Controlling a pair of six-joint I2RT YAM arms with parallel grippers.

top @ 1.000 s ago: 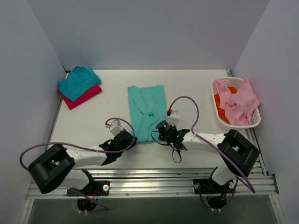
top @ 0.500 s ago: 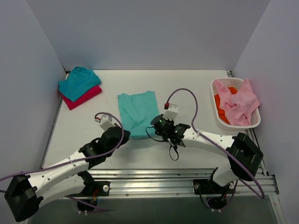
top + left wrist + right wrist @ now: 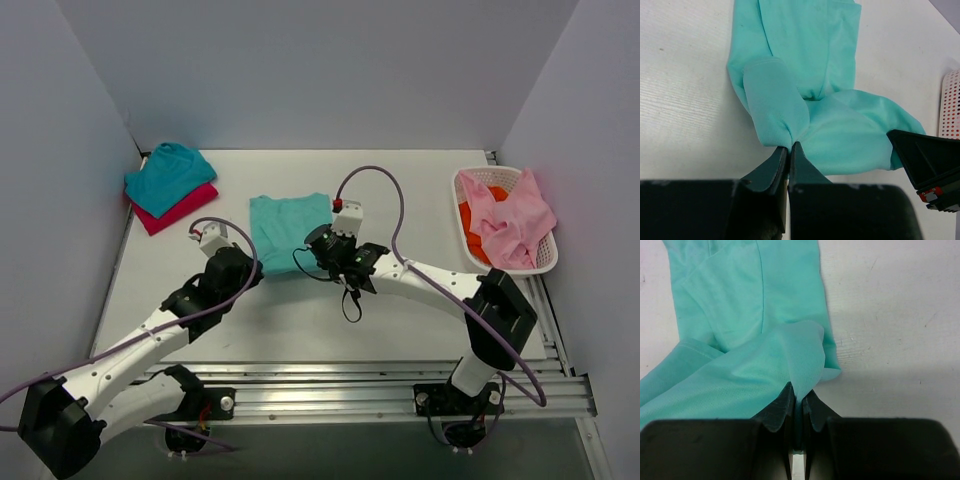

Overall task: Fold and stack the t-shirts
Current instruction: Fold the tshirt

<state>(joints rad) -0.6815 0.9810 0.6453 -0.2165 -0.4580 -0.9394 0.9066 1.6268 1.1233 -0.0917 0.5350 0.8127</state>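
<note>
L gripper [image 3: 788, 148] pinches the mint-green t-shirt [image 3: 810, 55] at its near edge. R gripper [image 3: 799, 396] is clamped on the same shirt's other corner, cloth bunched up.

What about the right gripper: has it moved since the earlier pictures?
Yes. The right gripper, shut on the mint-green shirt, has moved toward the far wall and leftward, away from the white basket.

Teal t-shirt [image 3: 165, 172] is covering most of magenta-red t-shirt [image 3: 182, 209]; pink cloth [image 3: 510, 225] is burying something orange [image 3: 467, 217], maybe another shirt.
</note>
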